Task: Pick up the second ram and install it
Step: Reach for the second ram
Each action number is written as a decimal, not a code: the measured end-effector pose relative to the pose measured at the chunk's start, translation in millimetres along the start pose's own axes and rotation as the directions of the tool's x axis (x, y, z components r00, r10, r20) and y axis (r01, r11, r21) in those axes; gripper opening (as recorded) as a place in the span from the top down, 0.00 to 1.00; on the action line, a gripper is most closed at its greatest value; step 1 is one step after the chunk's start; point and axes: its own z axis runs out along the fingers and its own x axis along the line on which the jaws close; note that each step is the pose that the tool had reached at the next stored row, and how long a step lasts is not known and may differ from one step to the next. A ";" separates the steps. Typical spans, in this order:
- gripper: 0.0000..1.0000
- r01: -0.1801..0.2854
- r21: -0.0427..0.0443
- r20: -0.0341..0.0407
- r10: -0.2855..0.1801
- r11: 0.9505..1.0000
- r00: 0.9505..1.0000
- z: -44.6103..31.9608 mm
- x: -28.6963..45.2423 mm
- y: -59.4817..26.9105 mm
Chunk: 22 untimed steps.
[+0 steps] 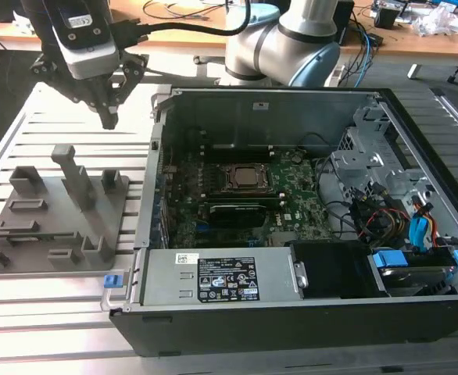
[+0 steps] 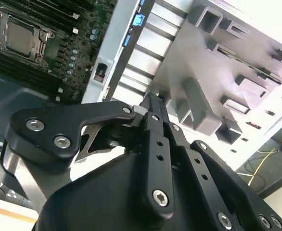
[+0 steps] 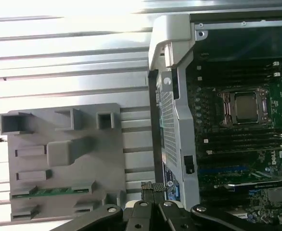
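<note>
The second ram (image 3: 52, 191) lies on edge in a slot of the grey holder tray (image 3: 107, 163), its green strip showing in the first wrist view. The gripper (image 1: 109, 119) hangs above the slatted table (image 1: 26, 133), apart from the ram, jaws closed on nothing (the fingertips meet in both wrist views). Beside the tray stands the open computer case (image 1: 291, 320), its processor socket (image 1: 247, 178) exposed.

One computer case (image 1: 291, 324), one grey tray (image 1: 57, 223), one memory stick (image 3: 59, 190), one processor socket (image 1: 245, 178)
</note>
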 end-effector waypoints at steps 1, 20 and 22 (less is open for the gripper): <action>0.89 0.000 0.000 0.000 0.000 1.000 1.000 -0.2 5.0 -0.4; 0.89 0.000 0.000 0.004 0.000 1.000 1.000 -3.3 107.5 -8.0; 0.89 0.000 0.000 0.004 0.000 1.000 1.000 -3.3 112.7 -8.4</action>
